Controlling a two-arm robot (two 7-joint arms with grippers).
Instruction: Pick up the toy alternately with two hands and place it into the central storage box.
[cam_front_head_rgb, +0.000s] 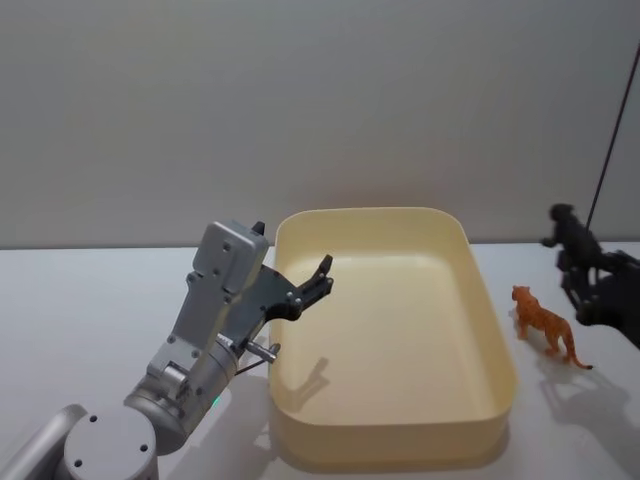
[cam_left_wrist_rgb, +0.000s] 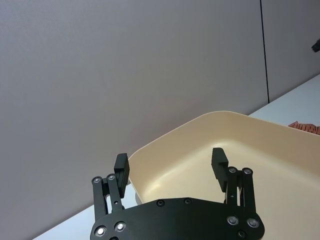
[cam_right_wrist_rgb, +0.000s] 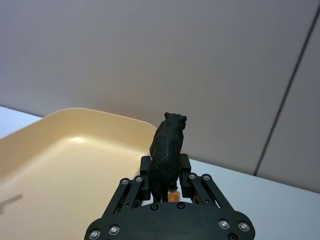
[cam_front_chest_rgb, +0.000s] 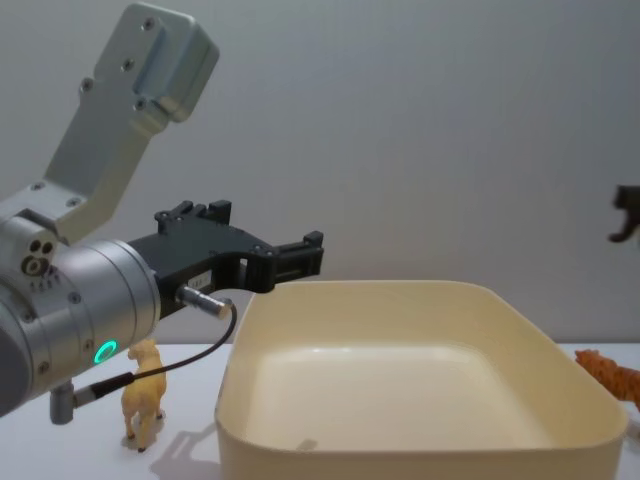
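The cream-yellow central storage box (cam_front_head_rgb: 390, 438) sits mid-table with nothing inside. My left gripper (cam_front_head_rgb: 320, 278) hovers open and empty over the box's left rim; in the left wrist view its fingers (cam_left_wrist_rgb: 219, 162) stand wide apart above the box (cam_left_wrist_rgb: 200, 132). To the right of the box my right gripper (cam_front_head_rgb: 590, 285) is raised above the table, shut on a black panther toy (cam_front_head_rgb: 568, 228), which stands upright between the pads (cam_right_wrist_rgb: 167, 145). An orange tiger toy (cam_front_head_rgb: 548, 326) stands on the table just right of the box, below that gripper.
A yellow camel-like toy (cam_front_chest_rgb: 145, 400) stands on the table left of the box (cam_front_chest_rgb: 400, 455), under my left arm. The tiger (cam_front_chest_rgb: 610, 376) is close to the box's right wall. A grey wall lies behind the table.
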